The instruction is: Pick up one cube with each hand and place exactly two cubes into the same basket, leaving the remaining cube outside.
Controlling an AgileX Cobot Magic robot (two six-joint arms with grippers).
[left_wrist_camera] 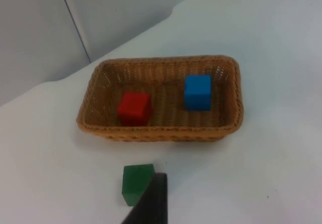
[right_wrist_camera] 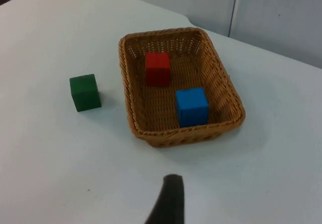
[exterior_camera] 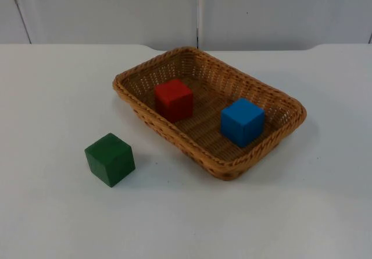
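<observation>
red cube [exterior_camera: 174,99], blue cube [exterior_camera: 242,121] in basket [exterior_camera: 131,99] | green cube [exterior_camera: 110,159] outside, nearer left gripper | grip states: cannot tell

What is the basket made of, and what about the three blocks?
The basket looks like woven wicker or rattan: tan strands, braided rim. The red block, blue block and green block look like matte painted wood, possibly plastic: solid colour, crisp edges.

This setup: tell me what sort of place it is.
Probably a robot test bench or lab: a bare white table against a grey partition wall, with only a wicker basket and red, blue and green cubes.
</observation>
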